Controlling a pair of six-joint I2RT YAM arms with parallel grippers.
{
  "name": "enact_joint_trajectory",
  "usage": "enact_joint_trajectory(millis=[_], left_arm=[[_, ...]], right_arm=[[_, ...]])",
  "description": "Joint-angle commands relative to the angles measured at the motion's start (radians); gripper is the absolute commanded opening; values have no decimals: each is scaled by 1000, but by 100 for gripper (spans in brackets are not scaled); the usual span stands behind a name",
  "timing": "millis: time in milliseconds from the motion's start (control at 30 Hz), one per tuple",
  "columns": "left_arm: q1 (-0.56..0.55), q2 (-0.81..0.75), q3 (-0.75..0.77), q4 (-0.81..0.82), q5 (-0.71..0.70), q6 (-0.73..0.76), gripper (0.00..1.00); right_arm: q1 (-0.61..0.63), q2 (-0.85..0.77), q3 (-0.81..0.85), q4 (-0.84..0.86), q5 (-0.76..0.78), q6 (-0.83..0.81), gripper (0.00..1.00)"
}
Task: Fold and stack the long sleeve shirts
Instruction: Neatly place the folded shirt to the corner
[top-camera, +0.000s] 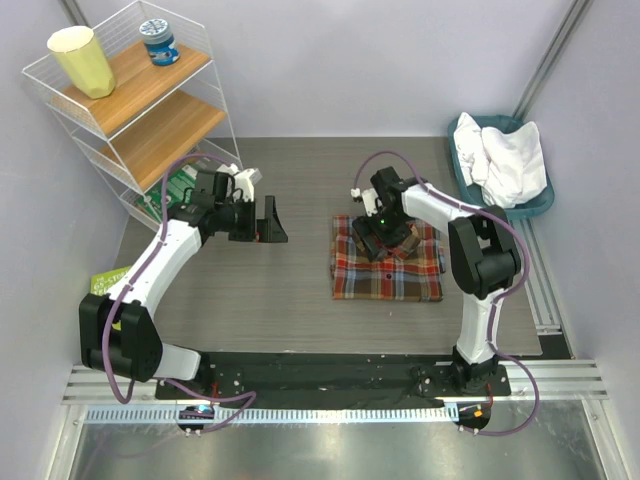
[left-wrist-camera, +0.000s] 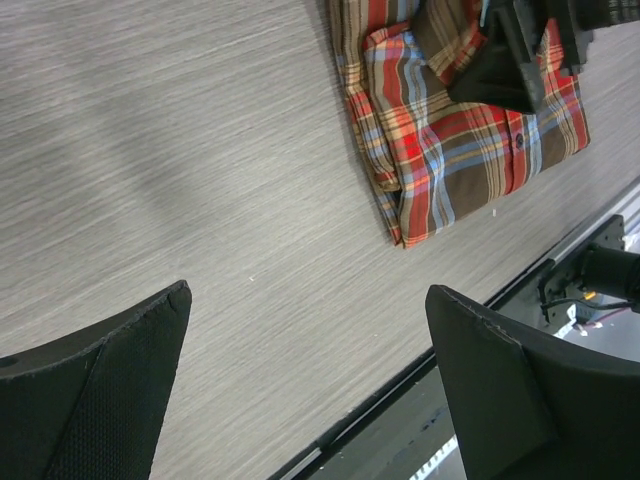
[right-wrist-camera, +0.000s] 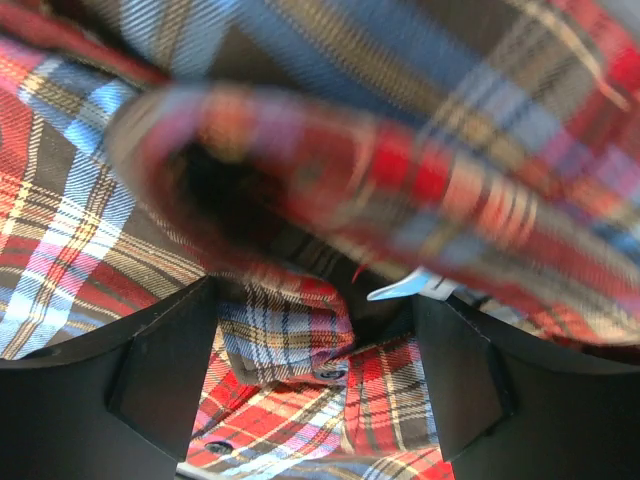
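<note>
- no writing could be read: the print on the blue-lidded jar (top-camera: 158, 42) and on the green packet (top-camera: 175, 190) was too small.
- the teal basket (top-camera: 495, 123) at the far right held the white shirt (top-camera: 512, 160); a yellow cup (top-camera: 82, 60) stood on the wire shelf (top-camera: 150, 110).
- the plaid shirt (top-camera: 387, 272) lay folded right of centre, with the right gripper (top-camera: 385, 238) down on its far part, fingers spread around a fold of cloth.
- the left gripper (top-camera: 272, 222) hung wide apart over the table (top-camera: 290, 290), well left of the plaid shirt.
</note>
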Motion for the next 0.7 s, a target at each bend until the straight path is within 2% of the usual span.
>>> enact_joint_trajectory(millis=[0,167,300,367,500,667], left_arm=[[4,-14,45,-36,-37,47,100],[4,-32,40,-53,-60,85,100],[4,-31,45,-62,-55,91,100],[5,-25,48,-65,-51,91,100],[4,-6,62,-69,-34,85,100],[4,14,74,-67,-26,76,100]], right_arm=[[-10,-22,-115,64,66,-53,82],[-68,-160,-348,50,49,-164,82],[-213,-260,-457,3,55,-321,82],[-319,-299,-506,-14,95,-453,82],[-520,-317,-528,-32,126,-677,82],[-715,-215,-449,-57,161,-915,82]])
